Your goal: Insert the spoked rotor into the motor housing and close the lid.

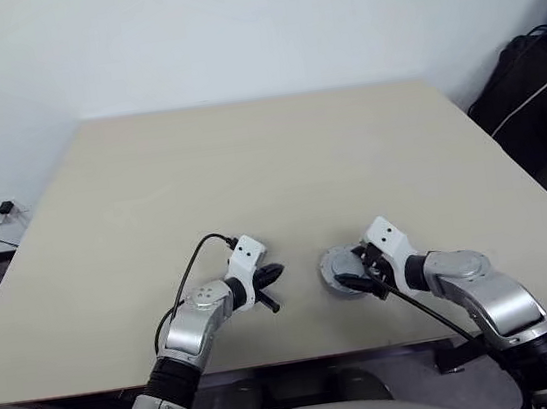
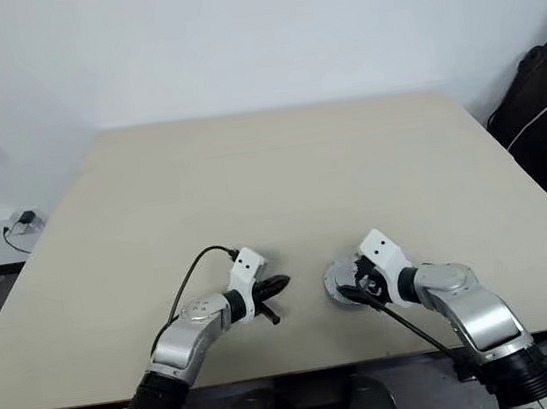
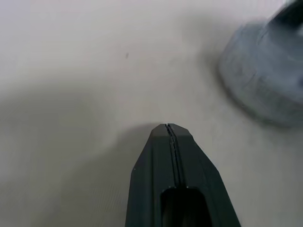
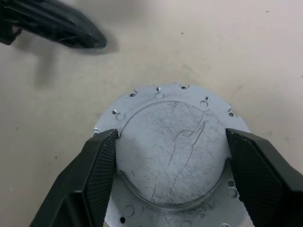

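Near the front edge of the beige table (image 1: 268,165), my left gripper (image 1: 268,276) moves low over the bare surface, its two black fingers (image 3: 173,179) pressed together along a thin seam and holding nothing. Its tip points toward my right, across a strip of open tabletop.

Just beyond that strip, in front of my right arm, stands the closed motor housing, the lid (image 4: 173,156) on top with its plain face up: a light silver-grey disc with a scratched raised centre circle and small holes dotted round its outer flange. In the left wrist view its grey rim (image 3: 258,80) appears close ahead of the closed fingertips, apart from them.

My right gripper (image 4: 171,163) straddles this lid. Its two fingers (image 4: 97,175) stand wide apart, one pad on each side of the raised circle and at its edge; whether they press on the metal I cannot tell.

At the far right, beyond the table's corner, a black bag (image 1: 536,94) rests against the wall.
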You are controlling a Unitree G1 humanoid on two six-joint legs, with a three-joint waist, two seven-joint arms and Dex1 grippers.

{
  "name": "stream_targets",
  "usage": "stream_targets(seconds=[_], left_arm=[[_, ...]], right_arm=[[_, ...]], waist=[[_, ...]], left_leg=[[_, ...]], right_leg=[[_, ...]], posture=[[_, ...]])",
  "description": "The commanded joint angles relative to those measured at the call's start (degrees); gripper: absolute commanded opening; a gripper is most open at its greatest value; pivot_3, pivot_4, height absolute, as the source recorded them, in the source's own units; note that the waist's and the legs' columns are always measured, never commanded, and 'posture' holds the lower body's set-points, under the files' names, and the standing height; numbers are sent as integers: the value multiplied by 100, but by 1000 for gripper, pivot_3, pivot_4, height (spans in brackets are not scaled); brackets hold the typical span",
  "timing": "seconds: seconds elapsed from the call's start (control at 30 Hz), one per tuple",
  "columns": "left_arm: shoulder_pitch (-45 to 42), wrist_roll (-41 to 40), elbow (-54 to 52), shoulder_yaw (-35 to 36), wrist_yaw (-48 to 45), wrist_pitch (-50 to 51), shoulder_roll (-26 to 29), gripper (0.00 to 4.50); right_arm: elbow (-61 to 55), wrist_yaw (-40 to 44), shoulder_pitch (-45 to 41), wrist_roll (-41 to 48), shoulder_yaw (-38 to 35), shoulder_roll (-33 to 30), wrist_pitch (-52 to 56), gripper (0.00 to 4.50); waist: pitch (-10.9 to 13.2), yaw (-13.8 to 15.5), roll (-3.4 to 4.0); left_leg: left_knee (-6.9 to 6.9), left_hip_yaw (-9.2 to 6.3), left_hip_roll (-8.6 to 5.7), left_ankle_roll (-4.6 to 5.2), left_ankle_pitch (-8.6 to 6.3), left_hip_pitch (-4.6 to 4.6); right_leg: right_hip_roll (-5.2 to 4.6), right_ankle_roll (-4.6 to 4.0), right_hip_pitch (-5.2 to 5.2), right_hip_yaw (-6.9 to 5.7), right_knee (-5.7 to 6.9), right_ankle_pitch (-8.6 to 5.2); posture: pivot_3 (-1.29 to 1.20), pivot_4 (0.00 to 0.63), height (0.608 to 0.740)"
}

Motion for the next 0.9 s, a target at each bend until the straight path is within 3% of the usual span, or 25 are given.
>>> stream_targets(seconds=[0.03,0.27,0.53,0.9], left_arm=[[-23,-451,-350,431,-113,-604,-174,0],[202,-715,-700,742,-149,-741,-82,0],[419,-758,-871,675,-155,-528,-38,0],[460,-801,-911,641,-125,-473,-28,0]], right_arm=[[-29,-18,-222,98,109,218,-81,3242],[69,125,-618,96,468,666,-291,3242],[570,171,-1173,-248,1058,1004,-629,3242],[798,294,-1206,-451,1126,814,-752,3242]], waist=[[3,-58,-5],[4,-236,-6],[4,-238,-6],[4,-238,-6]], left_leg=[[0,0,1,-1,1,0],[0,3,20,-10,7,4],[0,2,50,-26,16,10],[-1,3,55,-33,19,12]], right_leg=[[0,0,0,0,1,0],[19,-14,-2,-10,9,0],[56,-46,-3,-9,14,-10],[62,-54,-3,-5,16,-8]], posture=[[0,0,740],[0,0,740],[0,0,740],[0,0,740]])
